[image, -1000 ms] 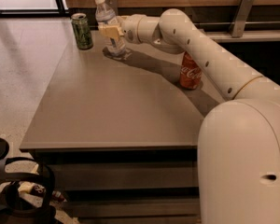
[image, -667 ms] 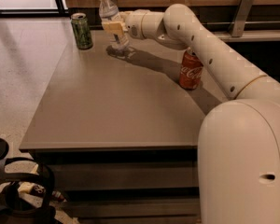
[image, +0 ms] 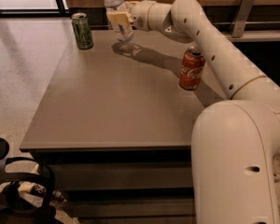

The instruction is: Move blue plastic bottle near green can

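Observation:
The blue plastic bottle (image: 115, 6), clear with a white cap, is held upright in my gripper (image: 120, 21) at the far side of the table. The gripper is shut on the bottle's lower half and holds it just above the tabletop; its shadow lies below it. The green can (image: 82, 31) stands on the table's far left corner, a short way left of the bottle and a little lower in the view. My arm reaches in from the right.
A red Coca-Cola can (image: 192, 69) stands near the table's right edge, under my arm. The grey table (image: 112, 106) stretches toward the camera. A wooden wall runs along its far side. Dark gear (image: 18, 195) lies on the floor at front left.
The gripper has lifted the bottle higher and slightly to the right. The green can and the red can have not moved.

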You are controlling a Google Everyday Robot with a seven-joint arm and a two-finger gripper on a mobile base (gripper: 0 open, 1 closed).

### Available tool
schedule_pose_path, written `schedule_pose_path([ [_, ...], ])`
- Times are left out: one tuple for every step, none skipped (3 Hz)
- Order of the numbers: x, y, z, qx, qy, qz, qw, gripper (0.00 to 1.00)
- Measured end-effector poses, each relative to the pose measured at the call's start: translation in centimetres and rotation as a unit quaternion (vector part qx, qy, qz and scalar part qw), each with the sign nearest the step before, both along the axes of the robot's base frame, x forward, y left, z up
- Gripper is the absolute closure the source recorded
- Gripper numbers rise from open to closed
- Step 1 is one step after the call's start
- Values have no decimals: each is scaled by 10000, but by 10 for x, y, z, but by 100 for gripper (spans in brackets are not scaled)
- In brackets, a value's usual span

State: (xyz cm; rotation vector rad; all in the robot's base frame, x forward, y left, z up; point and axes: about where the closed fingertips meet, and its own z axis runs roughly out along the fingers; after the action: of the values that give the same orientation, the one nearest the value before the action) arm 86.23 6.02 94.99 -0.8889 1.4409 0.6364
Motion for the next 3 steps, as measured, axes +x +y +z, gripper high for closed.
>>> schedule_pose_path([
  [7,4,0,33,-9,110,9999,100],
  [6,16,-3,15,29,238,9997,100],
  [6,16,-3,15,29,238,9997,100],
])
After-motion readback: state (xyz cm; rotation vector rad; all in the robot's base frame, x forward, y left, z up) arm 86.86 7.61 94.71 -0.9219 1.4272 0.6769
